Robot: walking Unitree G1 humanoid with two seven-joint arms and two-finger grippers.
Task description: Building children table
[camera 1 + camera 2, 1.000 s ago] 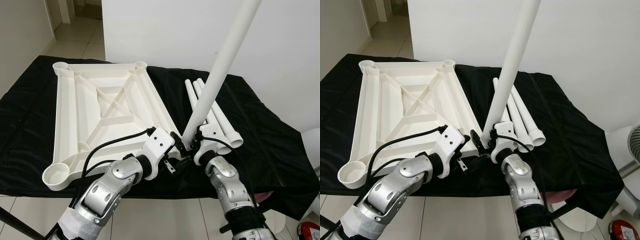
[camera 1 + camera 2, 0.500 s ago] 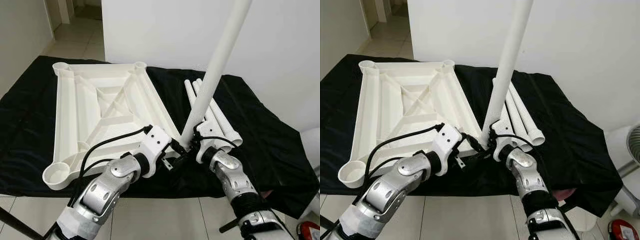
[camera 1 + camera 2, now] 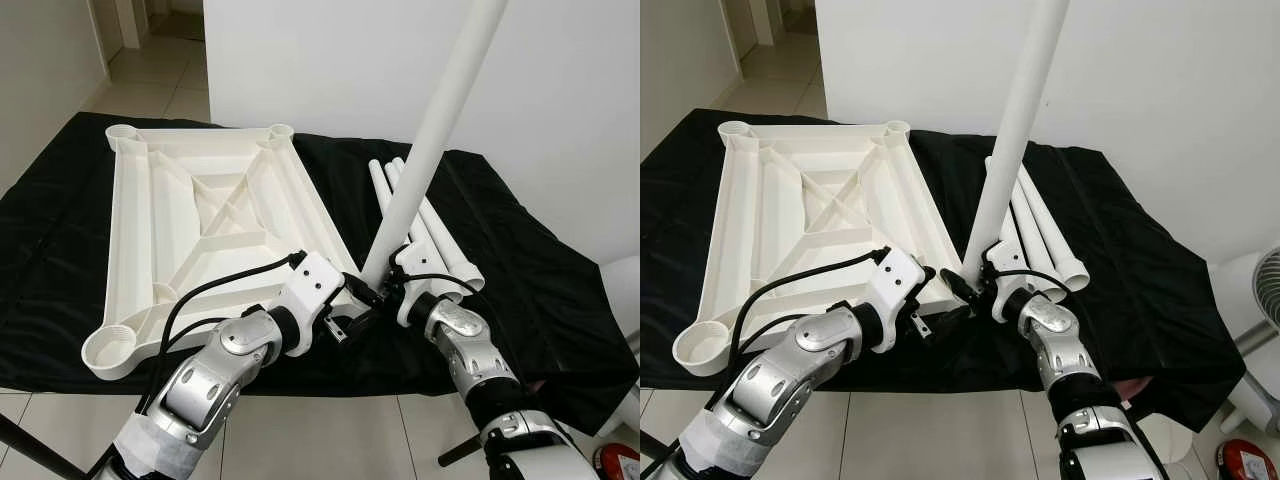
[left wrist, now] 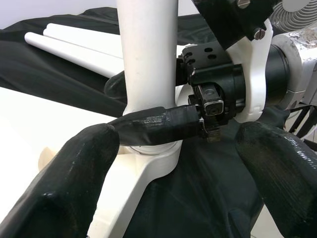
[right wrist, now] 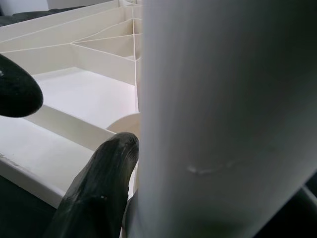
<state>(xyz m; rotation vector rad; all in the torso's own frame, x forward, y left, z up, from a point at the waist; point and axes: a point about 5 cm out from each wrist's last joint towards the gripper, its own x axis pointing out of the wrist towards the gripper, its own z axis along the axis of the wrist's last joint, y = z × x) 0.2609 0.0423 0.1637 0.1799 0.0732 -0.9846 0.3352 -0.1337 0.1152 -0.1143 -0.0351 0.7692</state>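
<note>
A white plastic tabletop lies upside down on a black cloth that covers a work surface. Its ribbed underside faces up, with a round socket at each corner. The right gripper is closed around the bottom of a long white leg. The leg stands nearly upright, leaning a little toward the robot's right, with its foot at the near right corner socket of the tabletop. In the left wrist view the leg's end appears to sit in the collar of that socket, though how deep it goes cannot be told. The left gripper hovers just beside the same corner with its fingers spread apart, holding nothing.

Judgement on doing this step well: the leg likely needs to come fully upright over the socket before it is pressed or turned down, since a leaning leg could jam or lever the light tabletop off the cloth. The free left gripper could steady the corner of the tabletop while the right one pushes.

As for things that hold others: the near left socket and the two far sockets look empty. Three more white legs lie side by side on the cloth just to the right of the tabletop, behind the standing leg, not yet fitted
</note>
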